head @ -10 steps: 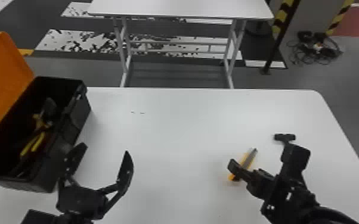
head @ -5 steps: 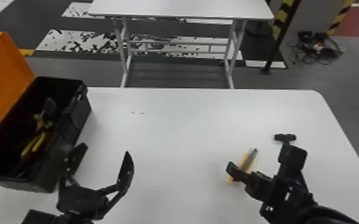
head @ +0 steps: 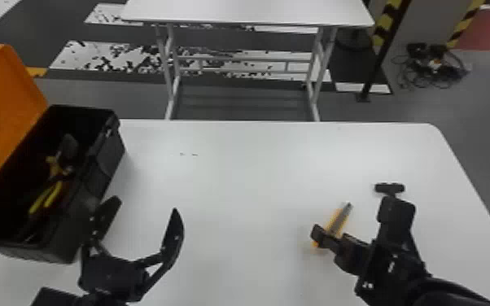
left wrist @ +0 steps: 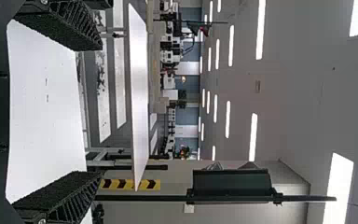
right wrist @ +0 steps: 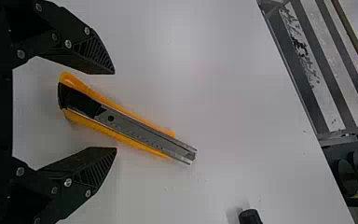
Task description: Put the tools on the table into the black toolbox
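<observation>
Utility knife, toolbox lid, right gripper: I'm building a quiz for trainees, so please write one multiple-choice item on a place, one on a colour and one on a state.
1. Where is the utility knife?
A) On the floor
B) On the near table
C) On a shelf

2. What colour is the toolbox lid?
A) Green
B) Blue
C) Orange

3. How are the fingers of the right gripper?
A) Open
B) Shut on the knife
C) Shut on nothing

1: B, it lies on the white tabletop.
2: C, the raised lid is orange.
3: A, a gap shows between each finger and the knife.
</observation>
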Controlling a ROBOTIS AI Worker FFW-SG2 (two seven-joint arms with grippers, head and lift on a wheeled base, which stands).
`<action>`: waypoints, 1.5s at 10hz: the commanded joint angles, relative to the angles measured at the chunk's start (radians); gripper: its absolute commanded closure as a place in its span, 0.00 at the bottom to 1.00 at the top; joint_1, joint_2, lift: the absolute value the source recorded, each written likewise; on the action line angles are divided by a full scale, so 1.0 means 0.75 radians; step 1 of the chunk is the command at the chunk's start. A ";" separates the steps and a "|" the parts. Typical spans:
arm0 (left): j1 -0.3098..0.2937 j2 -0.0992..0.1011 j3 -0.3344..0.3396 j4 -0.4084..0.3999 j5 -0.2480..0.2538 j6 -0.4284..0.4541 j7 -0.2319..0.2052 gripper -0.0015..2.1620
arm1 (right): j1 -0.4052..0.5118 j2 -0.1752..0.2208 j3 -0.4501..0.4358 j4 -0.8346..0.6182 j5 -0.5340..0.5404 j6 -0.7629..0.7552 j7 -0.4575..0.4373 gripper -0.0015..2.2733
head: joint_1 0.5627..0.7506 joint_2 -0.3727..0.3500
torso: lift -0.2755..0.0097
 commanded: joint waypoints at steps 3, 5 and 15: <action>0.000 0.003 -0.004 0.000 0.000 -0.001 0.000 0.01 | -0.003 0.001 -0.005 0.000 0.002 0.019 -0.001 0.26 | 0.70 0.49 | 0.70; 0.000 0.003 -0.004 0.000 0.000 -0.001 0.000 0.01 | -0.003 0.001 -0.011 0.000 0.002 0.031 -0.001 0.51 | 0.70 0.48 | 0.70; 0.004 0.001 -0.006 -0.094 0.004 0.032 -0.012 0.02 | 0.085 0.001 -0.015 -0.088 0.100 -0.141 0.140 0.97 | 0.70 0.46 | 0.70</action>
